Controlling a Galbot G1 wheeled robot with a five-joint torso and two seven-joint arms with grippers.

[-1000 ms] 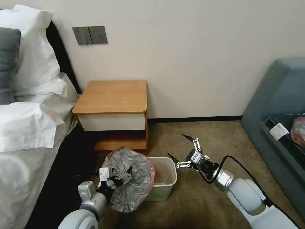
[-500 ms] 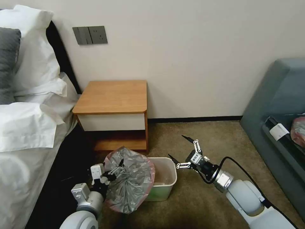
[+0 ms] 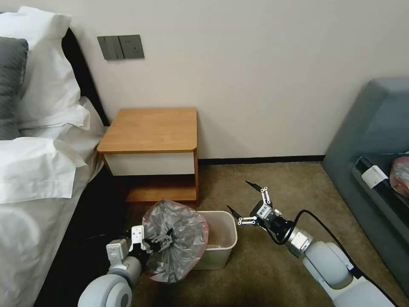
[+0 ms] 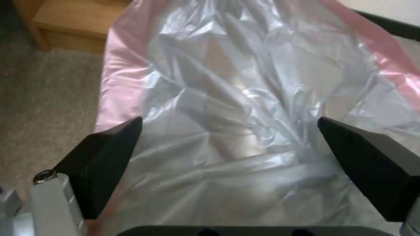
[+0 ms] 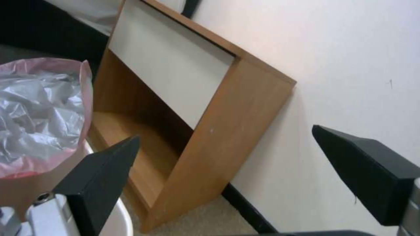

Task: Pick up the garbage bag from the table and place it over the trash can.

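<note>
The garbage bag [image 3: 177, 241] drapes the trash can's [image 3: 221, 245] left rim, between the left gripper's [image 3: 155, 245] spread fingers, seemingly ungripped; the right gripper [image 3: 243, 202] waits wide open, empty, just beside the right rim, apparently to help.

Crinkly silver-grey bag [image 3: 177, 241] with pink edges is bunched over the left end of the beige can [image 3: 221, 243], right below the wooden table [image 3: 151, 130].

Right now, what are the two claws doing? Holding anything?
Left gripper: open, pressed against the bag draped over the bin, not clamping it.
Right gripper: open, empty, beside the bin.
</note>
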